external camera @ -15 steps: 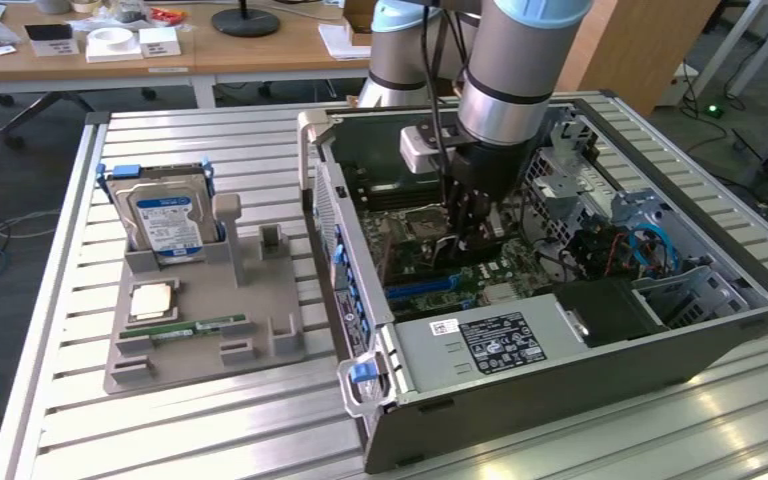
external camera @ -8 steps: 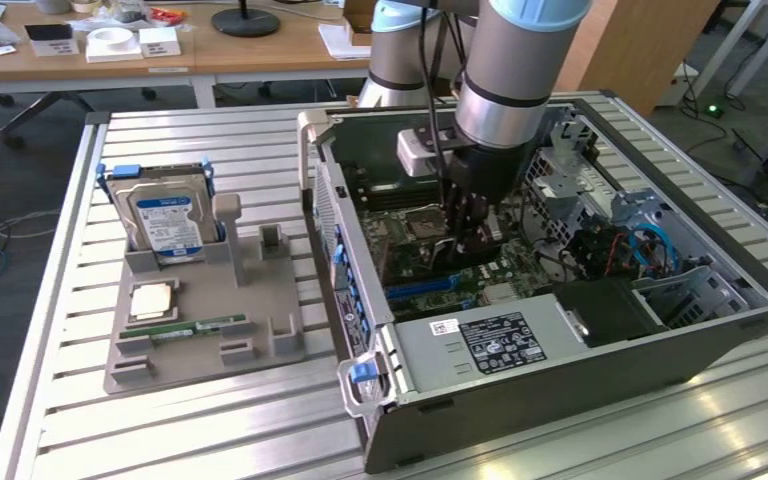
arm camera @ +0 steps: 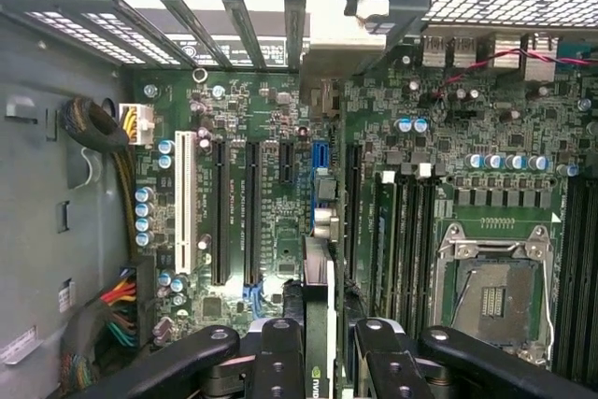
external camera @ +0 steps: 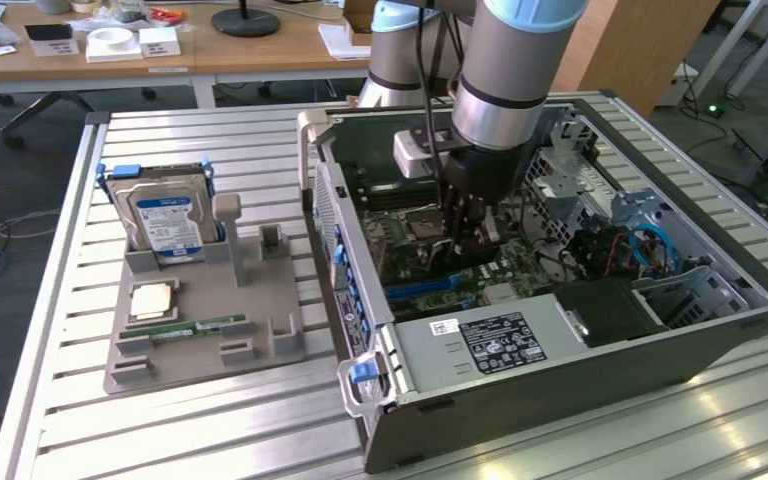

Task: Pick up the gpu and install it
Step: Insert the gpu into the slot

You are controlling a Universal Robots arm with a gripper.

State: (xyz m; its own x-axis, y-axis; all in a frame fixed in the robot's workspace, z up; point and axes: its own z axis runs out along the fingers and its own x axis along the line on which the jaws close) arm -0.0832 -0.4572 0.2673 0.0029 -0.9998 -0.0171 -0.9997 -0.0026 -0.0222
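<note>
Exterior view: a slatted metal table (external camera: 157, 430) carries an open computer case (external camera: 558, 340) on the exterior view's right and a grey tray (external camera: 244, 340) on its left. In the tray: a hard drive (external camera: 164, 215) with a blue label, standing upright at the far end; a square processor chip (external camera: 155, 298) lying flat; a green memory stick (external camera: 197, 327) just beside the chip. The arm (external camera: 511, 70) reaches down into the case, with the gripper (external camera: 471, 240) low over the main board. Wrist view: the gripper (arm camera: 327, 334) is closed on the gpu (arm camera: 318, 287), which is seen edge-on, thin and upright, pinched between the two black fingers (arm camera: 280, 362). Beneath it lies the green main board (arm camera: 262, 109). The gpu stands between the long black card slots (arm camera: 220, 212) and the row of memory slots (arm camera: 402, 231), near a short blue slot (arm camera: 320, 151). Whether its edge touches the board cannot be told. An empty processor socket (arm camera: 491, 296) sits beyond the memory slots.
</note>
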